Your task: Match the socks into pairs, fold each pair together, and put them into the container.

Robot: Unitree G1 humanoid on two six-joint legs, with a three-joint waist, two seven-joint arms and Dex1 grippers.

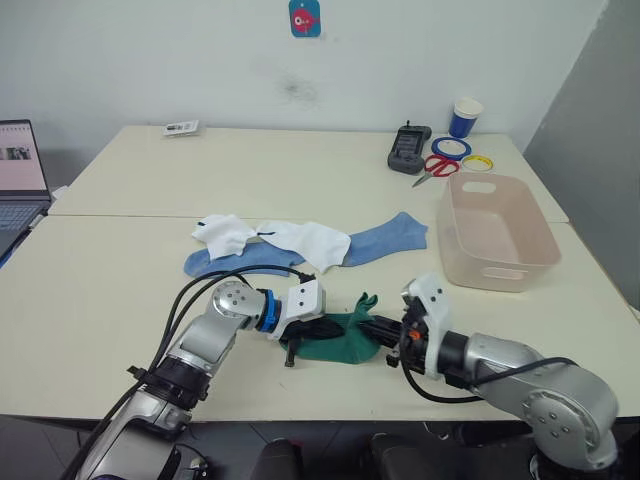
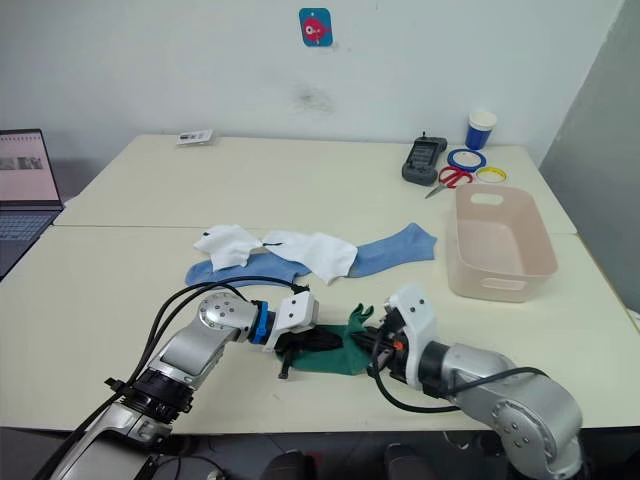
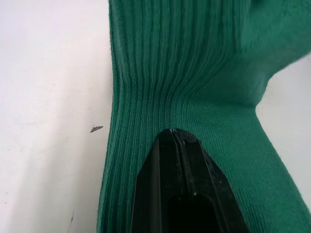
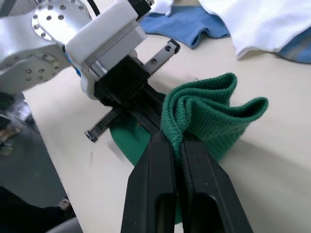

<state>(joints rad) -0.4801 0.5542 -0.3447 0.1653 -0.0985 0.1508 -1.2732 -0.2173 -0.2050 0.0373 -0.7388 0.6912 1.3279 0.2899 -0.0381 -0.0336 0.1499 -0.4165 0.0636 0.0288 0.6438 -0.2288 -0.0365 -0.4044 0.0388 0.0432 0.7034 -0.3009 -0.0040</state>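
Left arm: you have it reaching forward and inward across the near edge of the pale table (image 1: 120,300), forearm low, wrist turned toward the middle.
Left gripper (image 1: 318,330): its two black fingers are pressed together on the dark green ribbed cloth socks (image 1: 345,340), pinning them flat against the table; the wrist view shows the fingertips (image 3: 173,137) closed with the green ribbing bunched under them.
Right arm: you have it coming in from the right, forearm lying nearly level and pointing left toward the other gripper.
Right gripper (image 1: 385,330): its fingers are clamped on a raised fold of the dark green socks, the cloth looped up and over just past the tips in its wrist view.
Dark green socks: near the front table edge, between the two grippers, pressed down by the left one and gripped only by the right.
White cloth socks (image 1: 290,240): two, lying side by side further back, overlapping the blue ones.
Light blue cloth socks (image 1: 390,236): spread behind the green ones, partly under the white.
Pale pink-beige rectangular plastic bin (image 1: 500,270): right of the socks, well apart from both grippers, nothing in it.
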